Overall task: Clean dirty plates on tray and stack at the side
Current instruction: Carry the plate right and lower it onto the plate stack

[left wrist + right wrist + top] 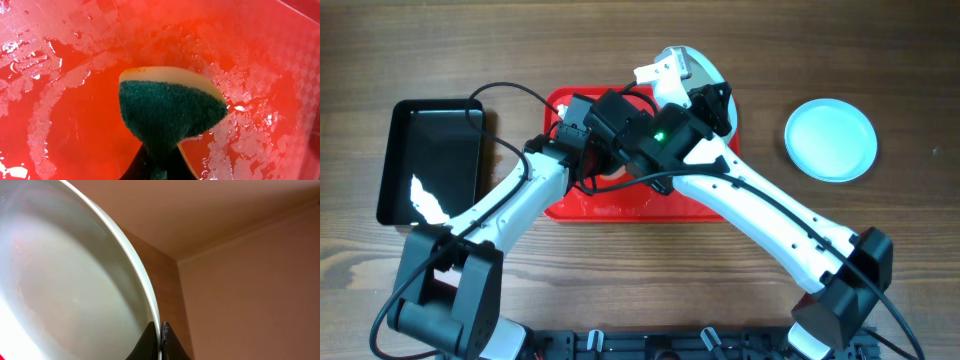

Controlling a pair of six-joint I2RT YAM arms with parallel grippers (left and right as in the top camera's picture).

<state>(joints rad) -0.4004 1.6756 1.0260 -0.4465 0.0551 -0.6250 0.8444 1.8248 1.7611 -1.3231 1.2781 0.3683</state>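
Sponge [170,105], green scourer on yellow foam, sitting clamped in left gripper [160,162], wet large red rectangular plastic tray [75,125] lying just below. Right gripper [161,339] pinching rim of round pale-blue shallow plate [65,280], tilting it, probably exposing face for scrubbing.

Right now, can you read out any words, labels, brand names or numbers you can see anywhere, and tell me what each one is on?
None: no readable text in any view.
red tray: wet and textured, no lettering.
plate at the side and held plate: plain.
sponge: no mark.
black tray: no label visible.
A green light glows, but it is no word or sign.
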